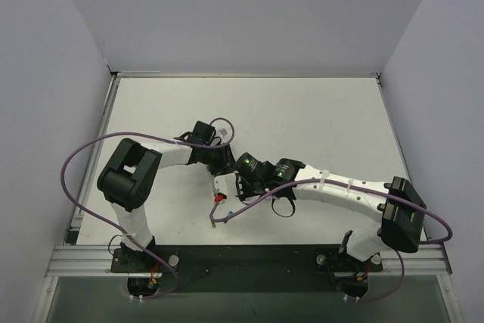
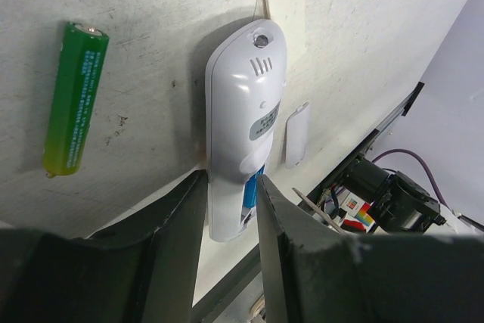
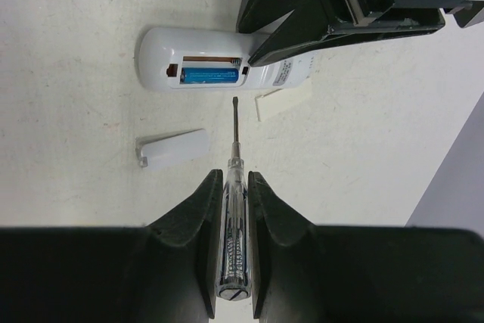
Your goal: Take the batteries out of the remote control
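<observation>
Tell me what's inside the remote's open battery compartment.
One blue battery lies in the remote; the slot beside it looks empty. The left hand covers part of the remote next to it.

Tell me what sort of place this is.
Probably a robot lab test cell: a white tabletop boxed in by plain panels, with a cabled left arm and right arm bolted to an aluminium rail.

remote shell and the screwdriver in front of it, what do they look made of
The remote is probably moulded plastic, glossy white: smooth rounded shell with soft highlights. The screwdriver has a handle that looks like clear plastic, inner parts showing through; its thin shaft looks like dark metal.
</observation>
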`<state>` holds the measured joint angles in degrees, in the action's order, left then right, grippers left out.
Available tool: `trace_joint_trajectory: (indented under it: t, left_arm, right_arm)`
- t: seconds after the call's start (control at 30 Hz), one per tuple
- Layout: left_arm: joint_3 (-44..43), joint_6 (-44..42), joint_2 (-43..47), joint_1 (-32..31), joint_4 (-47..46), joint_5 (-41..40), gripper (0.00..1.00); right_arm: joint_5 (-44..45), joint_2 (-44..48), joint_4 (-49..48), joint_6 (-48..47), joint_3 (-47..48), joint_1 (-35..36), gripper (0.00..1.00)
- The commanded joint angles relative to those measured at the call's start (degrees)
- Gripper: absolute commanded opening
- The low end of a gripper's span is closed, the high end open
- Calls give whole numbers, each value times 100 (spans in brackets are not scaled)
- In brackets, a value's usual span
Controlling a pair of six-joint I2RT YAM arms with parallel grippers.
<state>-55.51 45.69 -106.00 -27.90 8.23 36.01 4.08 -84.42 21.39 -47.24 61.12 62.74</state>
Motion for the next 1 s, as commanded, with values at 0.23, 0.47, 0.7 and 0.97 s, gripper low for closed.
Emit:
trace_joint_trajectory:
  t: [0.23, 0.47, 0.7, 0.97]
  left_arm:
    - [-127, -96, -9, 13, -226, 99, 42]
    - [-75, -166, 9, 13, -172, 20, 43]
    - [-74, -131, -35, 13, -208, 20, 43]
    - [-66, -122, -27, 13, -181, 3, 43]
  right_arm:
    - [331, -390, 507, 708, 567, 81, 0]
    - [454, -505, 331, 796, 471, 72, 0]
    - [340, -523, 278, 954, 427, 80, 0]
    - [111, -575, 261, 1059, 462, 72, 0]
